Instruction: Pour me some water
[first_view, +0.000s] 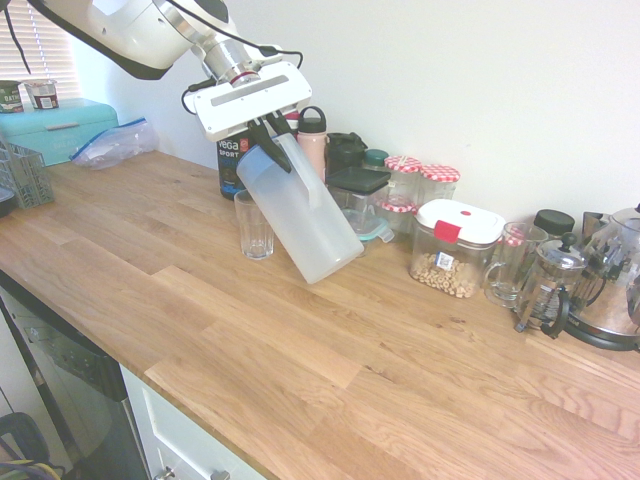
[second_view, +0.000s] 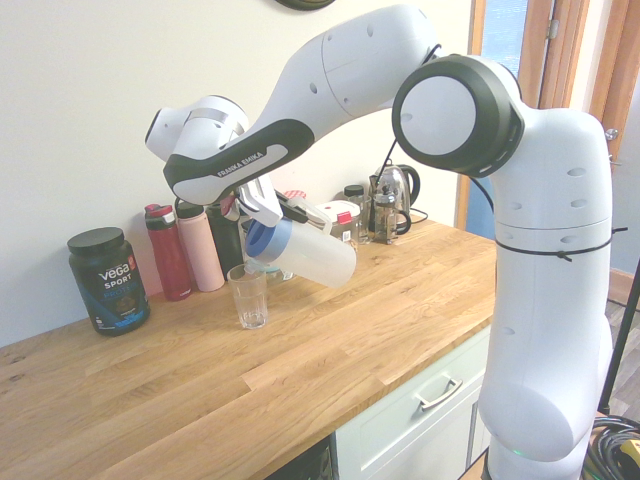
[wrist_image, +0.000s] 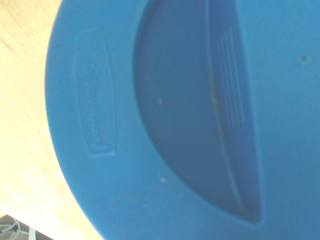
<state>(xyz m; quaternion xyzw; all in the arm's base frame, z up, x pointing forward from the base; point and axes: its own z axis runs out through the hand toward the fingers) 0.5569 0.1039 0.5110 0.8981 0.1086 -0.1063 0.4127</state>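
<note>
A wooden kitchen counter (first_view: 290, 390) is running along a pale wall, and you are working above it with the gripper (first_view: 268, 135) closed on the handle (first_view: 302, 185) of a frosted plastic pitcher (first_view: 305, 225). The pitcher is hanging above the counter, tilting with its blue lid (second_view: 268, 242) toward a clear drinking glass (second_view: 249, 297). In the second exterior view, the lid is pointing toward nine o'clock, and the glass is standing upright just below it, at about seven o'clock. You are not seeing any stream of water, and the water level is not readable.

The pitcher is probably feeling stiff and fairly light in its walls, but any water inside is likely adding weight that swings toward the lid as you tip. Smooth plastic may be slipping or turning in a narrow grip, so keep holding the handle near its upper end, squarely between both fingers. The glass is looking rigid and breakable; keep the lid's rim from knocking it.
</note>
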